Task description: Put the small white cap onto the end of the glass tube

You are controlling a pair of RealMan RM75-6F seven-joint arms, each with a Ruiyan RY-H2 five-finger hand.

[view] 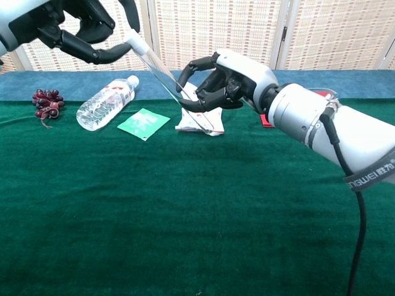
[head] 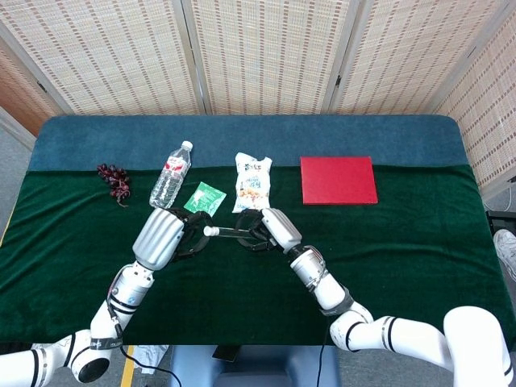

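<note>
My right hand [head: 264, 226] [view: 217, 83] grips the lower part of the clear glass tube [view: 162, 74] [head: 232, 234], which slants up toward my left side above the green cloth. The small white cap [view: 135, 41] [head: 209, 230] sits at the tube's upper end. My left hand [head: 179, 231] [view: 69, 26] pinches that cap between its fingertips, at the top left of the chest view. How far the cap is seated on the tube I cannot tell.
On the far side of the table lie a bunch of grapes [head: 114, 181], a water bottle [head: 171, 174] on its side, a green packet [head: 203, 197], a snack bag [head: 252, 182] and a red board [head: 338, 180]. The green cloth [view: 185, 216] covers the near side.
</note>
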